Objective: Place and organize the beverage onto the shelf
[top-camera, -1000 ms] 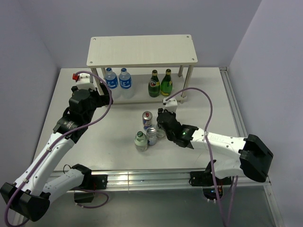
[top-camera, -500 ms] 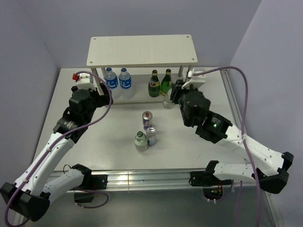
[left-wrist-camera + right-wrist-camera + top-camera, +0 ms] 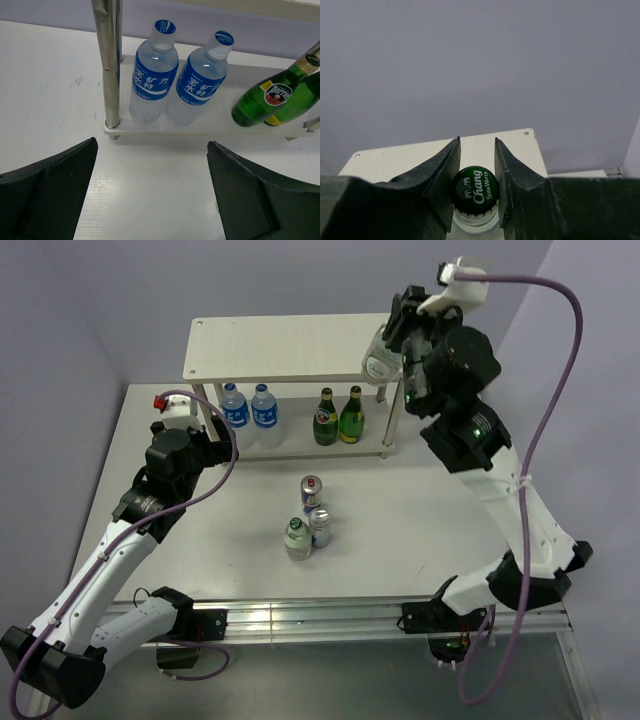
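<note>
White bench (image 3: 230, 530), far edge: right gripper (image 3: 476, 150) jaws clamped on green-capped clear glass bottle (image 3: 475, 192) over pale two-tier wood-grain shelf (image 3: 290, 345), top board. Placing step. Next, likely: lower, release upright. Left gripper (image 3: 152, 150) jaws apart, empty.

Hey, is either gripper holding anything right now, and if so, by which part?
The right gripper holds a clear glass bottle with a green Chang cap, pinched at the cap and neck. The left gripper is open and empty.

Your views: one overhead, two wrist close-ups.
All three face the shelf (image 3: 300, 345); left wrist low, right above it.
</note>
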Action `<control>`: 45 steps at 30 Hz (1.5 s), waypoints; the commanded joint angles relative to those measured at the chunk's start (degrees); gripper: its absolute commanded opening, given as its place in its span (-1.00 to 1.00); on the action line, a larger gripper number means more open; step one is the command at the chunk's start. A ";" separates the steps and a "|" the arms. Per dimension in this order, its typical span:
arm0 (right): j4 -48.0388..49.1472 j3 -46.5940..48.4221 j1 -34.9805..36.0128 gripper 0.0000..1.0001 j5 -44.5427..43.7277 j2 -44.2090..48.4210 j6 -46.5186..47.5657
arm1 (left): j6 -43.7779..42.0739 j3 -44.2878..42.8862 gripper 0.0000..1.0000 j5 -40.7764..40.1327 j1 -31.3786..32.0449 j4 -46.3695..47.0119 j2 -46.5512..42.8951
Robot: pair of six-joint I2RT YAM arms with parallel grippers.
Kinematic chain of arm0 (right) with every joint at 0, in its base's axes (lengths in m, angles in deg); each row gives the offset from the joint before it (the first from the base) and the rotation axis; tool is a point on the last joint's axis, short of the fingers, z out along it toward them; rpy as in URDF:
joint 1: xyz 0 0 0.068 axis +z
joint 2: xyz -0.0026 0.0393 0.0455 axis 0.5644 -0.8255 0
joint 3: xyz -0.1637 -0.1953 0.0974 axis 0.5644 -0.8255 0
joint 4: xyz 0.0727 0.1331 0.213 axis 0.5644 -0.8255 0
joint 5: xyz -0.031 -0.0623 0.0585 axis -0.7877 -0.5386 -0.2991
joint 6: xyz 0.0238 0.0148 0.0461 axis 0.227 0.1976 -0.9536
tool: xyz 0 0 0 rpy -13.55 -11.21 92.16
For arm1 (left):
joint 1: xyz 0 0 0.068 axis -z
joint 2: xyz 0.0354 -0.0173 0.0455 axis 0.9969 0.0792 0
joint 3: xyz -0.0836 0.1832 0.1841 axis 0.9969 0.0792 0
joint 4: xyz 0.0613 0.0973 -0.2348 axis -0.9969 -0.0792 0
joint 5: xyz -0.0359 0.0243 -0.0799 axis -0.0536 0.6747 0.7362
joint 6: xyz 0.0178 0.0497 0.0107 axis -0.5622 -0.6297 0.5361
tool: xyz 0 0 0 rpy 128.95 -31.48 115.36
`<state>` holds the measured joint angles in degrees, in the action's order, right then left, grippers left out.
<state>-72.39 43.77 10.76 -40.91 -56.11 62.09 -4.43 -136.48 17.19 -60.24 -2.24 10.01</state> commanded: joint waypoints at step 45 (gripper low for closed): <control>1.70 16.61 -17.79 0.16 17.34 -26.48 -5.14 | -1.01 0.13 0.96 0.74 0.28 1.80 -1.04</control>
<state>-71.88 61.06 -6.92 -24.21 -84.28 58.18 -4.45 -136.48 17.26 -60.22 -2.21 9.88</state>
